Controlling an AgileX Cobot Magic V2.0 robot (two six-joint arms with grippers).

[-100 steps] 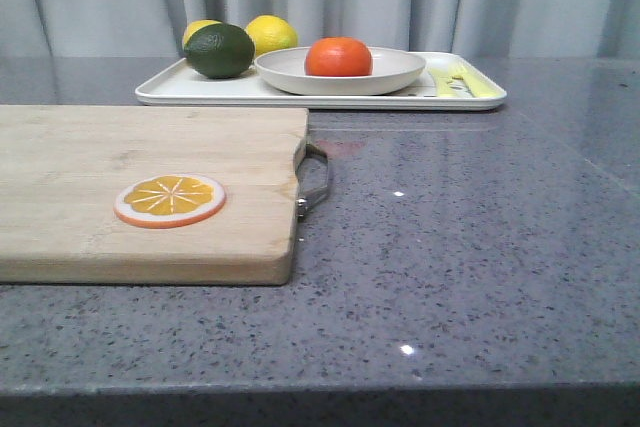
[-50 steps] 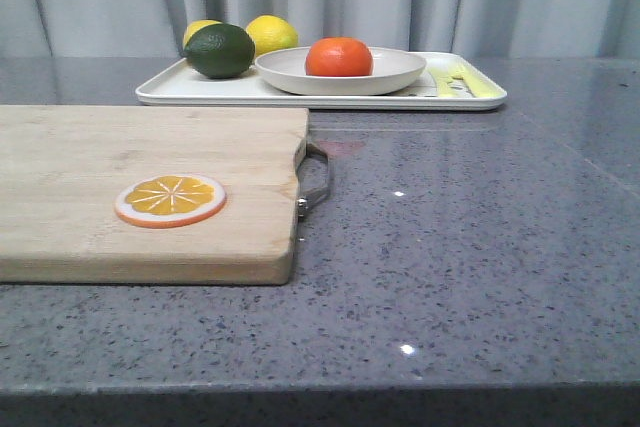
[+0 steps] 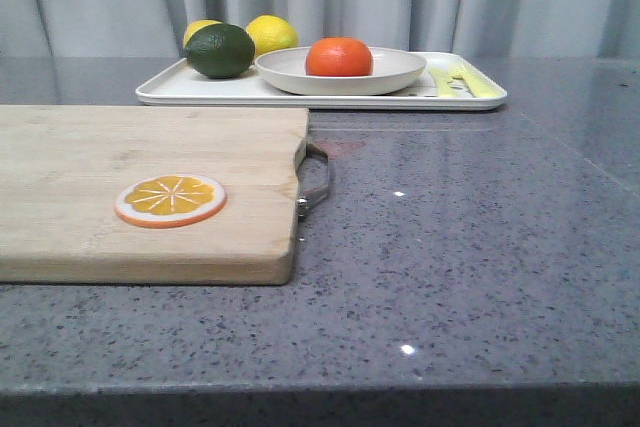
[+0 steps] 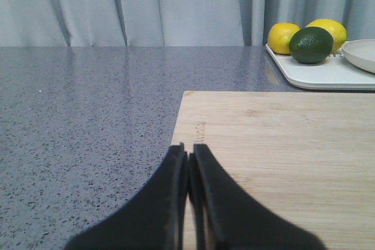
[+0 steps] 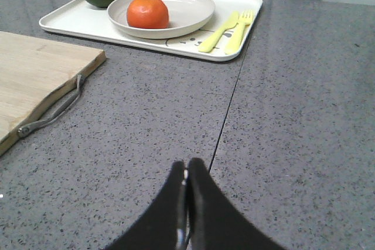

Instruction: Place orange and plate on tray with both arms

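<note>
Orange (image 3: 338,56) sits in the plate (image 3: 400,71) on the tray (image 3: 170,87), left gripper (image 4: 188,155) and right gripper (image 5: 187,171) closed and empty — job looks done, nothing left but parking.

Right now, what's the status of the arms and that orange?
Both end effectors shut, empty: left, right. Orange in plate, plate on tray. Nothing in the way.

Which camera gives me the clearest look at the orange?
The right wrist view: it looks down on the orange sitting in the plate. The front view shows it side-on, partly behind the plate rim. The left wrist view misses it.
</note>
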